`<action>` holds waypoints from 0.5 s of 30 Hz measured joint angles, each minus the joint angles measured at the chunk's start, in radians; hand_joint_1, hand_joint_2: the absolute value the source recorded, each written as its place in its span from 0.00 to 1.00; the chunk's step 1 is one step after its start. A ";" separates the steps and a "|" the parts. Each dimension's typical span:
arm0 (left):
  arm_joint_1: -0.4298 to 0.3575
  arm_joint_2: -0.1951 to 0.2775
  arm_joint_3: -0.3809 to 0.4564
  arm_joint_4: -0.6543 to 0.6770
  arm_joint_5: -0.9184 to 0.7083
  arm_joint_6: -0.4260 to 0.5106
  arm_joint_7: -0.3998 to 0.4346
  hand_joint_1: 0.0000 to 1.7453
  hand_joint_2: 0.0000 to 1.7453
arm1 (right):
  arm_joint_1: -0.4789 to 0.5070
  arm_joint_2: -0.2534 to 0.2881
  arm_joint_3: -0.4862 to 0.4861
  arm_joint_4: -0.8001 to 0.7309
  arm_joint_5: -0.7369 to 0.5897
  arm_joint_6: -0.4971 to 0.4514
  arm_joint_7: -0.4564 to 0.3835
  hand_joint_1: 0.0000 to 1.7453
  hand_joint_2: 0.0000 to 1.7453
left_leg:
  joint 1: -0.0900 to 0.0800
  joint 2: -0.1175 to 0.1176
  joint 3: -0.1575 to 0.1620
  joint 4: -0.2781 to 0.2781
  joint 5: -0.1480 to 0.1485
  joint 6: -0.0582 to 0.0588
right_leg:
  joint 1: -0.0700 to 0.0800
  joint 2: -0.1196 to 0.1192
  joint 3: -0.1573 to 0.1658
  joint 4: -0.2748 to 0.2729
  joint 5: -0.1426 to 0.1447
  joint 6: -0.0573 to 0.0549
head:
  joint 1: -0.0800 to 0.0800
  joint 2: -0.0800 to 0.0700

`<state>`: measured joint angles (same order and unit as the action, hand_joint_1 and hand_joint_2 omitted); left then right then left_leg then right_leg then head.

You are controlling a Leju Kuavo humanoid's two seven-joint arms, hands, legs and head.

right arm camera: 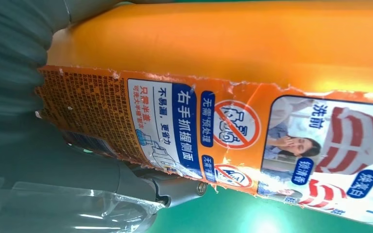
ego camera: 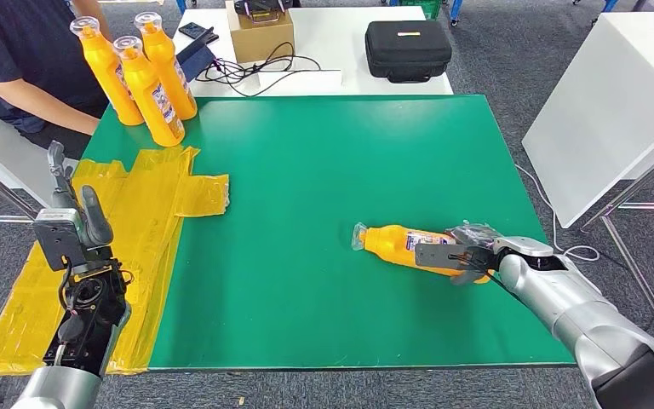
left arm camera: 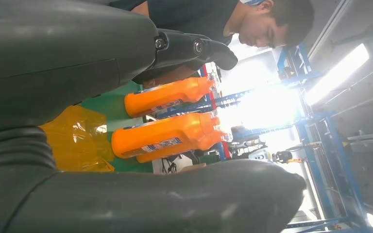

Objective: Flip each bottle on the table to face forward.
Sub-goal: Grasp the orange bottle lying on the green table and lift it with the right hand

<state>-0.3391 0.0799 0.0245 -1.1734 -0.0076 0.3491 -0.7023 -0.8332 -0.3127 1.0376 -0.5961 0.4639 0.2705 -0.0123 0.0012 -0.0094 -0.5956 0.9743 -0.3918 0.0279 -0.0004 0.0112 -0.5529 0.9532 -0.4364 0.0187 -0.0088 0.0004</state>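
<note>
**Right hand on lying bottle, left hand idle**

While the right hand (ego camera: 464, 256) wraps its fingers around the lower body of the lying bottle (ego camera: 400, 243), that bottle rests on its side on the green mat (ego camera: 306, 170), right of the mat's centre, cap end pointing left. In the right wrist view its torn label (right arm camera: 184, 131) faces the camera, with a clear plastic scrap beside the fingers. Three upright bottles (ego camera: 145, 72) stand together at the mat's back left corner, touching or nearly so. A person (ego camera: 25, 60) stands just behind them. Left hand (ego camera: 72, 213) is raised over the yellow sheet (ego camera: 149, 196) at the left edge, fingers spread, holding nothing. Black case (ego camera: 407, 49) and box (ego camera: 260, 34) sit on the white table behind.
</note>
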 joint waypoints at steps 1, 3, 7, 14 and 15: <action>0.000 0.000 0.000 0.000 0.000 0.000 0.000 0.00 0.00 | 0.000 0.000 0.000 0.000 0.000 0.000 0.000 1.00 1.00 | 0.000 0.000 0.000 0.000 0.000 0.000 | 0.000 0.000 0.000 0.000 0.000 0.000 | 0.000 0.000; 0.000 -0.001 0.000 0.000 0.000 0.000 0.000 0.00 0.00 | 0.000 0.000 -0.002 -0.001 0.000 0.000 0.000 1.00 1.00 | 0.000 0.000 0.000 0.000 0.000 0.000 | 0.000 0.000 0.000 0.000 0.000 0.000 | 0.000 0.000; 0.000 -0.001 0.000 0.000 0.000 0.000 0.000 0.00 0.00 | 0.001 0.000 -0.005 -0.001 -0.001 0.002 -0.001 1.00 1.00 | 0.000 0.000 0.000 0.000 0.000 0.000 | 0.000 0.000 0.000 0.000 0.000 0.000 | 0.000 0.000; -0.005 -0.003 0.017 0.034 0.088 -0.136 0.000 0.00 0.50 | -0.005 0.010 -0.026 -0.001 -0.045 0.018 -0.022 1.00 1.00 | 0.000 0.000 0.000 0.000 0.000 0.000 | 0.000 0.000 0.000 0.000 0.000 0.000 | 0.000 0.000; -0.009 -0.004 0.025 0.055 0.126 -0.190 0.002 0.00 0.75 | -0.004 0.014 -0.036 -0.001 -0.062 0.014 -0.025 1.00 1.00 | 0.000 0.000 0.000 0.000 0.000 0.000 | 0.000 0.000 0.000 0.000 0.000 0.000 | 0.000 0.000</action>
<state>-0.3486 0.0758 0.0495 -1.1180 0.1185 0.1586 -0.7002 -0.8372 -0.2990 1.0013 -0.5967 0.4020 0.2843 -0.0373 0.0011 -0.0091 -0.5960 0.9743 -0.3918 0.0278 -0.0005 0.0112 -0.5530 0.9533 -0.4364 0.0187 -0.0087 0.0004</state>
